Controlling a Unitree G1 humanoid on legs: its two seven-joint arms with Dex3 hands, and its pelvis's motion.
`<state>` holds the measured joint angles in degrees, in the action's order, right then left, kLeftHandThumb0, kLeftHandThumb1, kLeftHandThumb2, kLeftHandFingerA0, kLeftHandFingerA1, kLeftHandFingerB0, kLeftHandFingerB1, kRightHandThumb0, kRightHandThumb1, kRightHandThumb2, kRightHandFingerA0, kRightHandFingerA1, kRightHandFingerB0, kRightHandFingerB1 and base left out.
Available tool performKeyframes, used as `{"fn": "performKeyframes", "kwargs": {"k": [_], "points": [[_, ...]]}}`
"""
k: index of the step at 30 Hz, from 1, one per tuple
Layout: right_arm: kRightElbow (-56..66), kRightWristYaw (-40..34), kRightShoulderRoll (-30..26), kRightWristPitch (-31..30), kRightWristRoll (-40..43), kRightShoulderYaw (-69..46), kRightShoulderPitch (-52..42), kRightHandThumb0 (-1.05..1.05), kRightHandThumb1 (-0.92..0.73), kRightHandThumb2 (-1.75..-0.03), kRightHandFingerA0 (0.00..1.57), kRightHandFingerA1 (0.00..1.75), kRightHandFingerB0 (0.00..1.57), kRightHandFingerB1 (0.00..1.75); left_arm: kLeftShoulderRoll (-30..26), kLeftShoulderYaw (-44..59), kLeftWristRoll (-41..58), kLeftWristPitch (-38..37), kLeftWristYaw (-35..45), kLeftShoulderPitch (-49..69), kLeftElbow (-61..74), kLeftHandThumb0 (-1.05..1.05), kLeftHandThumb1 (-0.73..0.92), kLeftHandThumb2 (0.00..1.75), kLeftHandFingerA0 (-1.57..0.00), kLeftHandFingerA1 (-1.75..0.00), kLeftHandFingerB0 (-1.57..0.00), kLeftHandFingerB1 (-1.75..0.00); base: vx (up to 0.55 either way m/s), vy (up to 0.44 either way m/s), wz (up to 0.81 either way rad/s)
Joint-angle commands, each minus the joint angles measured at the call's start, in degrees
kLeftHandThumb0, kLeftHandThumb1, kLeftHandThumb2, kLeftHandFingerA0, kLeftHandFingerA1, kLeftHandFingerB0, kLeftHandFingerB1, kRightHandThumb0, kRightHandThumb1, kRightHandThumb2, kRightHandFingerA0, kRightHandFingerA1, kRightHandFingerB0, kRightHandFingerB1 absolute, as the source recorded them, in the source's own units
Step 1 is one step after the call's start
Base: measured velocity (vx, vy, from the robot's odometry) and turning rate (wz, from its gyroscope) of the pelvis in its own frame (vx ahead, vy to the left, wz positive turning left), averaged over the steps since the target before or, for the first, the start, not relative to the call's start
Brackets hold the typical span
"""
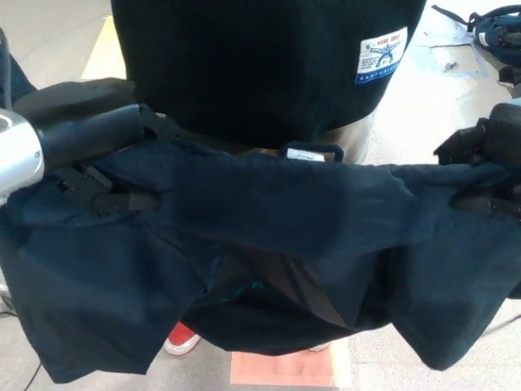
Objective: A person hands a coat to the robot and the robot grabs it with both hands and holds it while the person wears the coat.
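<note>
A dark navy coat (269, 212) hangs stretched across the middle of the head view, collar edge up, its hanging loop (313, 152) near the centre. My left hand (106, 183) is shut on the coat's left shoulder, with the black forearm and silver wrist reaching in from the left. My right hand (488, 175) is shut on the coat's right shoulder at the right edge. A person in a black top (269, 57) with a white label stands close behind the coat, facing me. The coat's dark lining (277, 301) sags open below.
A red shoe (181, 338) of the person shows under the coat on the pale floor. A reddish floor marking (289, 368) lies at the bottom centre. Dark bags and cables (492, 28) sit at the top right.
</note>
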<state>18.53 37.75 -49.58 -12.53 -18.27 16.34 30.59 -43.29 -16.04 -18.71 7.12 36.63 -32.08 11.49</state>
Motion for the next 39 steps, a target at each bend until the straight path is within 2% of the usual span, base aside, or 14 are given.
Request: {"fn": "performKeyframes", "kwargs": {"k": [1, 7, 8, 10, 15, 19, 22, 28, 29, 31, 32, 34, 38, 39], "points": [[-5.0, -38.2, 12.3, 7.3, -15.0, -6.2, -10.1, -0.32, -0.82, -0.66, 1.03, 1.36, 0.85, 1.28, 9.1, 3.6, -11.8, -13.8, -34.4, 12.0, -6.8, -0.3, 0.79, 0.64, -0.83, -1.71, -0.67, -1.49, 0.0, 0.0, 0.0], [-6.6, -42.3, 14.9, 4.9, -17.8, -6.3, -8.3, -0.32, -0.8, -0.64, 0.99, 1.53, 0.79, 1.41, 8.7, 3.2, -16.4, -13.6, -39.5, 10.1, -8.1, -0.3, 0.83, 0.64, -1.04, -1.16, -0.89, -0.96, 0.0, 0.0, 0.0], [-7.0, -43.0, 15.3, 4.3, -18.5, -6.3, -7.6, -0.33, -0.81, -0.64, 0.93, 1.63, 0.73, 1.47, 10.9, 4.4, -15.9, -13.4, -43.0, 10.1, -9.0, -0.34, 0.81, 0.64, -0.98, -1.56, -0.8, -1.48, 0.0, 0.0, 0.0], [-7.7, -44.4, 15.3, 4.0, -20.1, -5.8, -6.8, -0.34, -0.79, -0.68, 0.97, 1.58, 0.79, 1.39, 12.1, 4.9, -16.3, -12.5, -45.1, 9.8, -9.5, -0.38, 0.89, 0.67, -0.92, -1.72, -0.74, -1.64, 0.0, 0.0, 0.0], [-9.2, -44.6, 14.5, 3.6, -22.8, -4.6, -4.2, -0.37, -0.84, -0.65, 1.08, 1.18, 0.92, 1.07, 12.4, 5.1, -18.2, -10.3, -45.8, 8.9, -9.0, -0.39, 0.86, 0.71, -0.87, -1.73, -0.77, -1.54, 0.0, 0.0, 0.0], [-8.8, -41.7, 16.1, 1.2, -21.1, -5.6, -2.1, -0.39, -0.82, -0.65, 1.07, 1.26, 0.87, 1.24, 13.0, 6.6, -17.1, -9.3, -44.7, 7.3, -8.9, -0.41, 0.87, 0.71, -0.85, -1.72, -0.76, -1.52, 0.0, 0.0, 0.0], [-8.8, -41.3, 16.6, 1.1, -20.8, -6.2, -1.3, -0.37, -0.83, -0.64, 1.09, 1.09, 0.95, 1.0, 13.6, 7.3, -17.1, -9.0, -45.6, 6.2, -9.2, -0.4, 0.89, 0.68, -0.92, -1.63, -0.74, -1.46, 0.0, 0.0, 0.0], [-10.7, -46.2, 18.4, 0.9, -23.1, -7.3, 1.3, -0.39, -0.82, -0.64, 1.05, 1.17, 0.92, 1.0, 14.6, 8.5, -19.2, -10.1, -51.0, 3.3, -10.6, -0.35, 0.83, 0.7, -0.95, -1.61, -0.79, -1.37, 0.0, 0.0, 0.0], [-11.7, -48.0, 18.1, 1.6, -23.8, -7.7, 2.7, -0.37, -0.82, -0.63, 1.12, 0.85, 0.94, 0.7, 14.3, 8.8, -19.8, -12.0, -53.7, 1.5, -12.3, -0.35, 0.86, 0.65, -0.98, -1.62, -0.81, -1.41, 0.0, 0.0, 0.0], [-12.7, -50.4, 18.6, 2.6, -23.6, -8.7, 4.5, -0.37, -0.8, -0.63, 1.12, 0.91, 0.96, 0.78, 13.9, 8.9, -20.9, -13.4, -56.8, -0.8, -14.2, -0.36, 0.87, 0.65, -0.98, -1.63, -0.85, -1.4, 0.0, 0.0, 0.0], [-13.6, -51.5, 18.7, 3.4, -22.7, -9.8, 7.1, -0.36, -0.8, -0.65, 1.04, 1.35, 0.91, 1.16, 13.6, 8.9, -21.8, -12.2, -57.3, -3.6, -15.1, -0.39, 0.84, 0.73, -0.94, -1.7, -0.85, -1.49, 0.0, 0.0, 0.0], [-14.7, -52.7, 18.3, 4.4, -22.5, -10.4, 9.1, -0.36, -0.82, -0.64, 1.1, 1.24, 0.97, 1.05, 13.0, 8.7, -23.0, -12.3, -59.2, -5.9, -16.4, -0.37, 0.86, 0.72, -0.92, -1.72, -0.79, -1.52, 0.0, 0.0, 0.0], [-16.1, -51.9, 17.3, 3.2, -22.1, -12.0, 16.2, -0.38, -0.84, -0.68, 1.04, 1.42, 0.86, 1.35, 11.8, 9.1, -23.3, -14.3, -63.3, -13.7, -21.7, -0.38, 0.9, 0.67, -0.89, -1.75, -0.65, -1.65, 0.0, 0.0, 0.0], [-17.3, -51.8, 16.6, 3.5, -21.8, -12.4, 19.3, -0.38, -0.68, -1.07, 1.03, 1.16, 0.77, 0.9, 11.3, 9.4, -23.1, -14.5, -63.8, -16.8, -23.1, -0.38, 0.88, 0.66, -0.88, -1.74, -0.76, -1.44, 0.0, 0.0, 0.0]]}}
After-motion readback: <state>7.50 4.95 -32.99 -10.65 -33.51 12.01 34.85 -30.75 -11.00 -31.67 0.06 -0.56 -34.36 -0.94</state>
